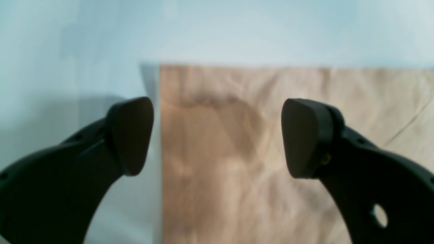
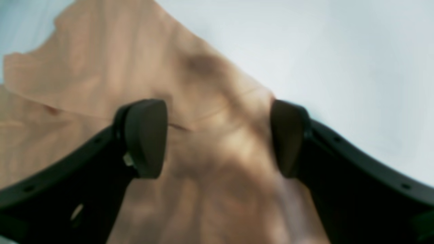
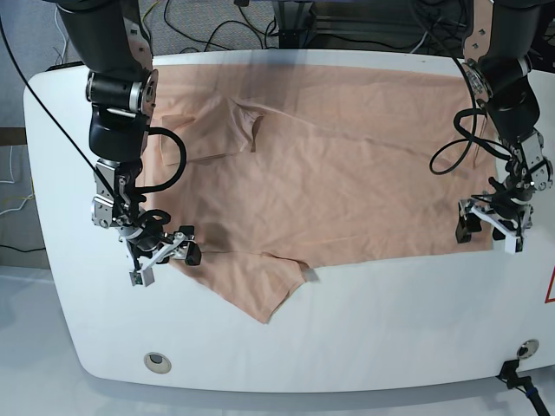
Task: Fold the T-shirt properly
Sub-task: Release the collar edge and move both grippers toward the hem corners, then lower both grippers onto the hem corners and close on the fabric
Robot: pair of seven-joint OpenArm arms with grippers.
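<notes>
Now we see both tools, left [image 3: 490, 228] and right [image 3: 163, 254], spread apart, empty, above the T-shirt [image 3: 347, 173] on the desk [image 3: 390, 321].

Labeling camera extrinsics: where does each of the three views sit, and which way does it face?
Left wrist: sits behind the open left gripper, looks down on the T-shirt corner at a straight edge on the table.
Right wrist: sits behind the open right gripper, faces a sleeve.
Base: high, in front, looks down on the whole table; both arms show.
Shared: every view shows the T-shirt and the white table; base shows both grippers.
</notes>
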